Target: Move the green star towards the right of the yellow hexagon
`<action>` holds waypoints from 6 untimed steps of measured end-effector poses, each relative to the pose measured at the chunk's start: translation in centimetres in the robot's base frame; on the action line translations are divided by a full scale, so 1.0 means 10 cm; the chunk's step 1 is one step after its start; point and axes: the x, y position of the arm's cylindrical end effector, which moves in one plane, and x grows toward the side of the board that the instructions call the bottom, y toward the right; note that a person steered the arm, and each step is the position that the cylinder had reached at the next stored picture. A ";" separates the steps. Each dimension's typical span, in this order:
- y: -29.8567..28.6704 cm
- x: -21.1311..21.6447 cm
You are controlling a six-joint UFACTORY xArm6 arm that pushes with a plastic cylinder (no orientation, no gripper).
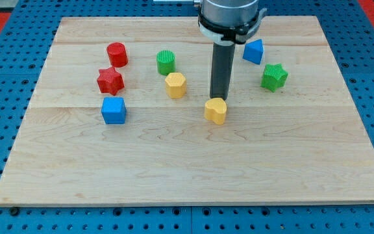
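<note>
Judging from its look, the green star (274,77) is a small, rigid, light block that should slide easily on the smooth wooden worktop (193,175). It sits flat near the right edge, toward the far right corner, with the blue block (254,51), wedge-like as far as I can tell, just beyond it toward the far edge. There is no claw on this arm, only a rod, so nothing is grasped or released; I take hold of nothing and must push. My tip (220,99) rests at the far side of a yellow block (216,111) near the worktop's middle, touching it or nearly so, well apart from the star. The yellow hexagon (175,85) lies further toward the left edge, beside the green cylinder (165,62).

A star has no long axis; its points spread evenly, and I cannot tell which point leads. Pushing on a point would likely spin it, so a notch between two points on its right-edge side seems the better contact, driving it toward the hexagon. The star may rotate or slip off the rod if pushed off-centre.
</note>
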 end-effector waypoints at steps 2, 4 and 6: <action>0.24 -1.04; 0.75 -1.71; 1.74 -1.18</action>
